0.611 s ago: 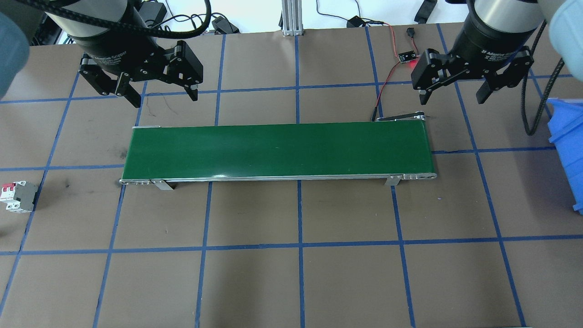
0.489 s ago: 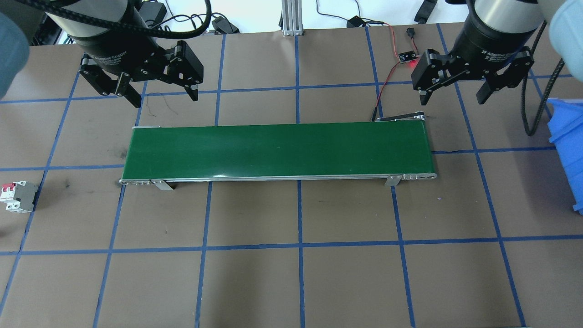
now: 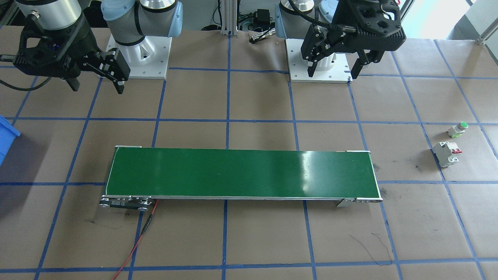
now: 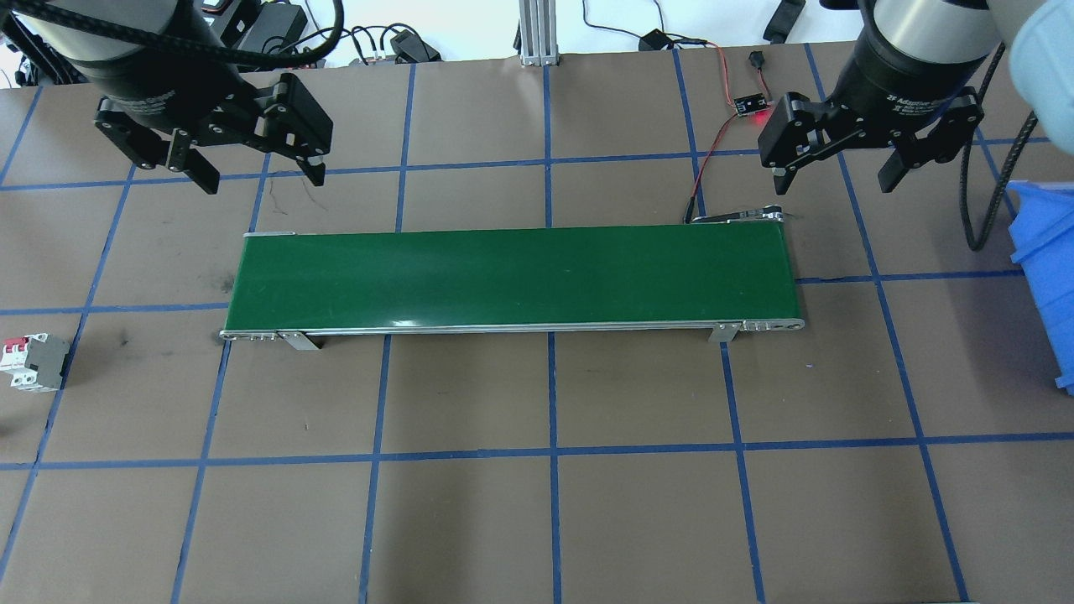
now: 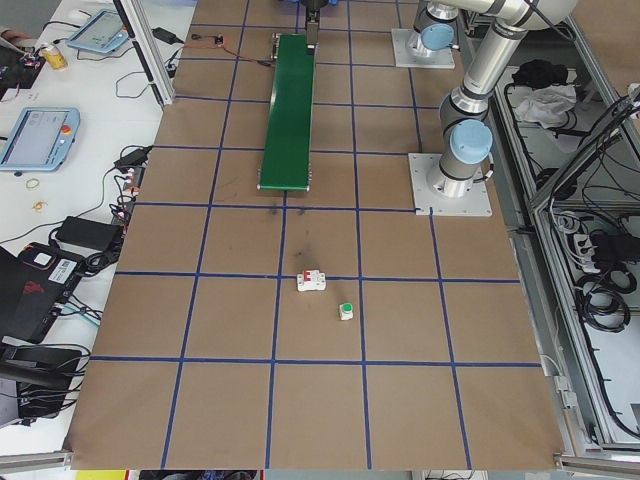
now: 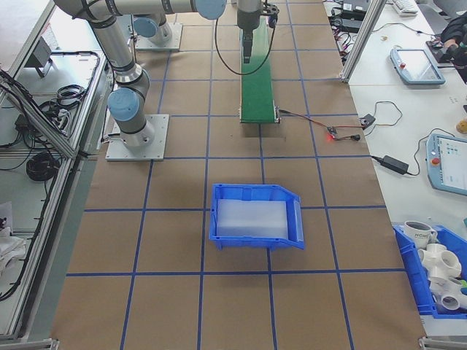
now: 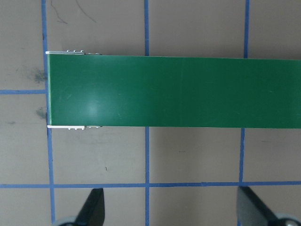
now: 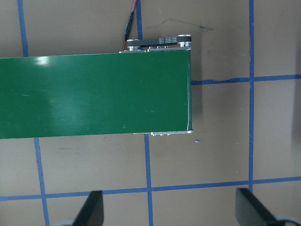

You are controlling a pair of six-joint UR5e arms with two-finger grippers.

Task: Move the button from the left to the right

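Observation:
The button (image 3: pixel 458 129), with a round green cap on a whitish body, stands on the table at the robot's far left, beside the breaker; it also shows in the exterior left view (image 5: pixel 346 311). It lies outside the overhead view. My left gripper (image 4: pixel 262 178) hangs open and empty above the table behind the conveyor's left end, far from the button (image 3: pixel 332 74). My right gripper (image 4: pixel 833 184) is open and empty behind the conveyor's right end (image 3: pixel 97 88). Both wrist views show spread fingers (image 7: pixel 91 209) (image 8: pixel 91 209) over bare table, with the belt ends further up the picture.
A green conveyor belt (image 4: pixel 512 277) lies across the table's middle. A white breaker with red toggles (image 4: pixel 33 362) sits next to the button (image 3: pixel 447 153). A blue bin (image 4: pixel 1045 268) stands at the right edge. A small board with red wires (image 4: pixel 749 105) lies behind the belt.
My left gripper has shifted to the left and slightly back, still open. The right gripper has not moved.

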